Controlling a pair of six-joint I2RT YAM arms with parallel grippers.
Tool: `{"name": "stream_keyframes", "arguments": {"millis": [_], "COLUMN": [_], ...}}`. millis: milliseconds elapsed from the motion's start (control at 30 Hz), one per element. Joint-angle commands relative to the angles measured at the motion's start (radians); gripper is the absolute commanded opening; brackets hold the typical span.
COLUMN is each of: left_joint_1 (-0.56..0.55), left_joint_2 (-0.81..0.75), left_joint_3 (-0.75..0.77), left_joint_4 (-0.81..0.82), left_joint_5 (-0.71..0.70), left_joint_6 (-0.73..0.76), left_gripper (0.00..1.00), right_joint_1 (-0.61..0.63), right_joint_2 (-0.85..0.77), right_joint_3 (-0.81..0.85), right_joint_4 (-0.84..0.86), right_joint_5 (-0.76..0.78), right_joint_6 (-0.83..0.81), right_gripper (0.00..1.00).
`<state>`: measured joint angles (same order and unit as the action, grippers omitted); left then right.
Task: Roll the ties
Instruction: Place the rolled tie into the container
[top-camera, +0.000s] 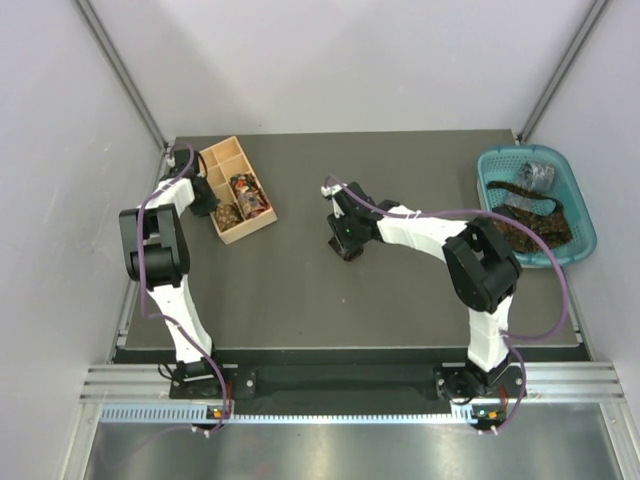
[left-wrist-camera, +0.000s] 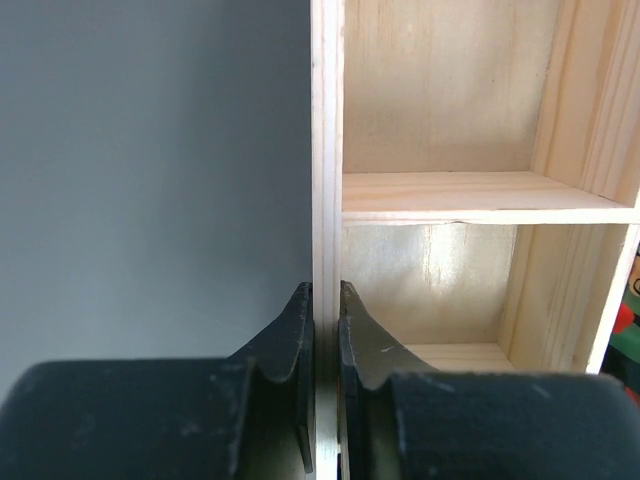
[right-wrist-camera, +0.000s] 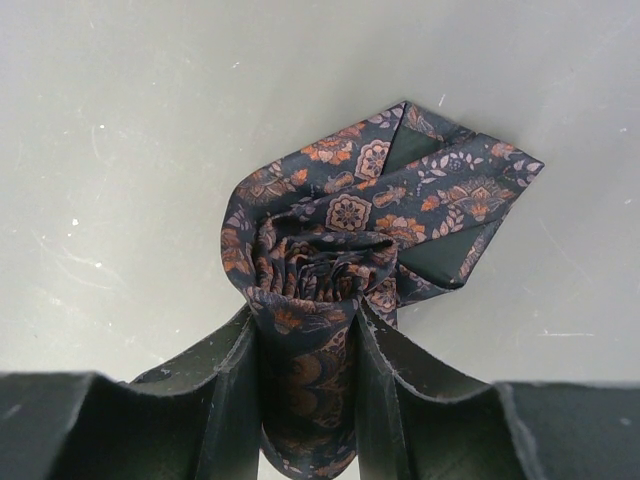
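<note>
Rolled tie (right-wrist-camera: 340, 250) held mid-surface (top-camera: 400, 290); wooden box (left-wrist-camera: 327, 150) wall pinched.
Right jaws closed on the dark orange-patterned rolled tie. Left jaws nipped tight on the box's outer wall; three coils (top-camera: 250, 195) inside. Well apart, teal basket (top-camera: 497, 165) holds loose ties (top-camera: 530, 225).

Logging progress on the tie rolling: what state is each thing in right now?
Left pincer: shut on the wooden box wall.
Right pincer: shut on the paisley tie.
Paisley tie: coiled, wide tip sticking out.
Wooden box: three coiled ties in its near compartments, the others seen empty.
Teal basket: holds dark ties lying unrolled.
</note>
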<state>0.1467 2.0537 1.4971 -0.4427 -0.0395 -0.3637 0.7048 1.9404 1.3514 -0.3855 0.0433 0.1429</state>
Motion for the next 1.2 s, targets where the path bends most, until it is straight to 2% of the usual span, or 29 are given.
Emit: {"name": "stream_keyframes", "arguments": {"millis": [0,167,333,500,633,933,1167], "left_joint_1": [-0.021,-0.074,-0.144,-0.246,-0.355,-0.463,-0.505], "left_joint_2": [-0.033,-0.076,-0.151,-0.187,-0.217,-0.291,-0.363], "left_joint_3": [0.015,0.014,-0.053,-0.075,-0.081,-0.221,-0.331], "left_joint_4": [0.056,-0.005,-0.016,-0.053,-0.102,-0.062,-0.001], "left_joint_5": [0.108,0.122,0.092,0.093,-0.026,-0.16,-0.191], "left_joint_6": [-0.007,-0.03,-0.067,-0.126,-0.15,-0.204,-0.211], "left_gripper": [0.0,0.0,0.0,0.0,0.0,0.0,0.0], "right_joint_1": [-0.013,-0.014,-0.033,-0.102,-0.125,-0.133,-0.151], "right_joint_2": [0.101,0.106,0.02,-0.076,-0.104,-0.138,-0.195], "right_joint_3": [-0.025,-0.006,-0.008,-0.017,0.029,0.107,0.219], "right_joint_4": [-0.108,-0.124,-0.131,-0.151,-0.209,-0.32,-0.426], "right_joint_5": [0.064,0.049,0.017,-0.031,-0.013,0.03,0.101], "right_joint_6": [-0.006,-0.002,0.015,0.04,0.058,0.087,0.101], "right_gripper": [0.21,0.01,0.0,0.0,0.0,0.0,0.0]}}
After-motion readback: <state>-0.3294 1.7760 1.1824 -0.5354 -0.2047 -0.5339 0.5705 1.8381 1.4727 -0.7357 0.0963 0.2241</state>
